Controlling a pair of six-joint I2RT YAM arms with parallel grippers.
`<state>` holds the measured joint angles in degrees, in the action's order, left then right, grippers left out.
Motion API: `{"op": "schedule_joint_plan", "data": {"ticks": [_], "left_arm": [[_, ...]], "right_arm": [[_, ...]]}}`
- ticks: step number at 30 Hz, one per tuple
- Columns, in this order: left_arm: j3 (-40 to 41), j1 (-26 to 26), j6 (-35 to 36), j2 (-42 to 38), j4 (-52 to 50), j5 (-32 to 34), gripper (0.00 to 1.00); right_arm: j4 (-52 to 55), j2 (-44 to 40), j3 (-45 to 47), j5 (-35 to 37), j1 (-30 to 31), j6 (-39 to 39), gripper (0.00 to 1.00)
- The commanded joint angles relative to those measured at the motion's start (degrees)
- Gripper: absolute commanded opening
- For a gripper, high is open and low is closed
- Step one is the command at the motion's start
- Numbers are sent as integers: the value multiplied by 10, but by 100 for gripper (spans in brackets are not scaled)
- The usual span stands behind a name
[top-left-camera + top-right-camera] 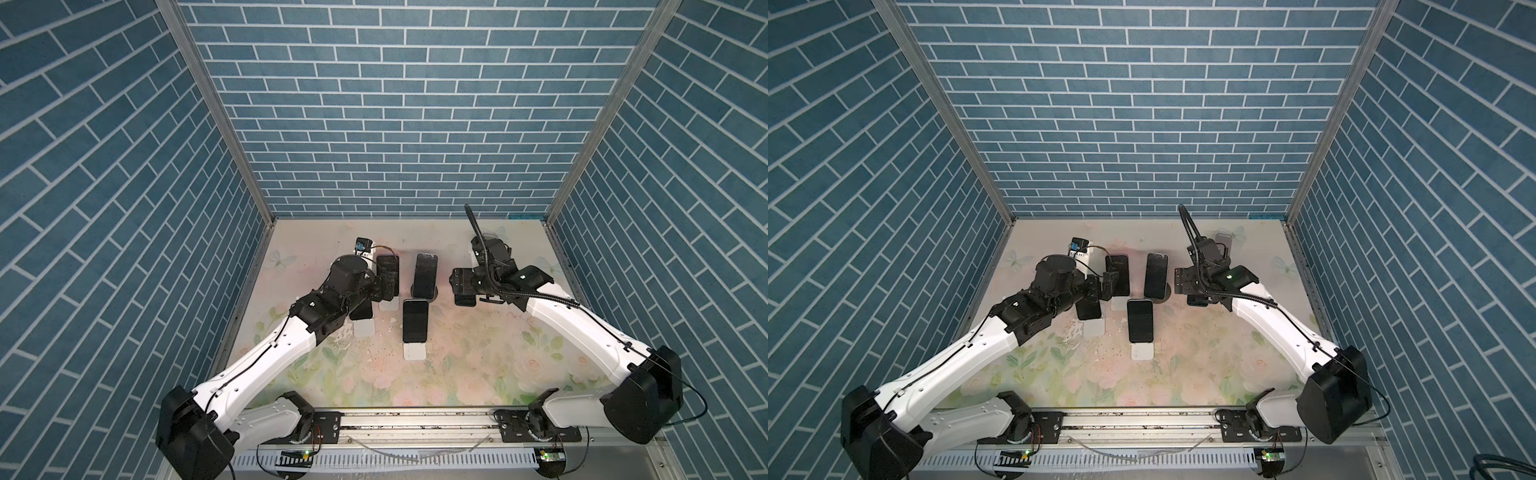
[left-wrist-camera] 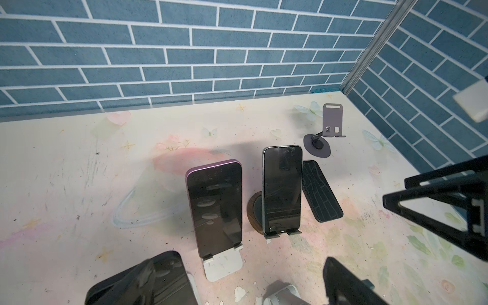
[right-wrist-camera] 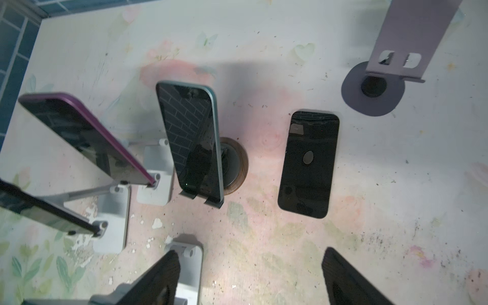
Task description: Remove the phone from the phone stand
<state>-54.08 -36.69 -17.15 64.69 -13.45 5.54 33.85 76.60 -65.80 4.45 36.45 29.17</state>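
Pincer first: right pincer [image 3: 249, 253] spread apart, nothing between the fingers, hanging above a flat phone [image 3: 309, 163] on the table [image 3: 396, 198] and clear of it. Left pincer [image 2: 356, 231] likewise wide and empty, poised just beside a purple phone [image 2: 215, 208] propped on a white stand [image 2: 224, 266].

Outward from the right side: near the flat phone, an empty stand [image 3: 412, 31], lilac, its lip bare. So, judging by the layout, that phone already off its stand. Between the two arms, a teal-edged phone [image 3: 190, 137] leaning on a round-based stand [image 3: 237, 163]; closer to the arm bases, a front phone [image 1: 415, 326], also propped.

Handling, as a guess: light for either arm, rigid, slick, with a glass face and smooth rim and little for pads to bite. Best pinched across the two long edges, above the stand's hooks, then lifted up and away (risk of tipping a light stand if dragged forward). Fragile on a corner drop, so gentle set-down advised.

Hard to make out: a fourth phone [image 2: 142, 282] cut off at the edge of the left wrist view and half buried under the left arm in both top views; flat phone mostly covered by the right arm from above; both pincers' fingers cropped in the wrist views; flat phone face up or face down — cannot tell.
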Motion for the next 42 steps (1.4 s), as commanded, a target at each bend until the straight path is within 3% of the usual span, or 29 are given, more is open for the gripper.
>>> {"op": "schedule_joint_plan", "data": {"ticks": [1, 7, 16, 28, 42], "left_arm": [[17, -3, -1, -18, -13, 8, 100], [26, -3, -3, -31, -14, 18, 100], [17, -3, 26, -55, -82, 77, 100], [36, -3, 28, -94, -76, 92, 100], [68, -3, 26, -150, -89, 97, 100]], "right_arm": [[22, -34, 21, 21, 28, 30, 87], [13, -62, 35, 33, 94, 54, 88], [7, -43, 31, 95, 180, 86, 98], [11, 48, -21, 251, 299, 120, 99], [-24, 116, -49, 247, 336, 128, 98]]}}
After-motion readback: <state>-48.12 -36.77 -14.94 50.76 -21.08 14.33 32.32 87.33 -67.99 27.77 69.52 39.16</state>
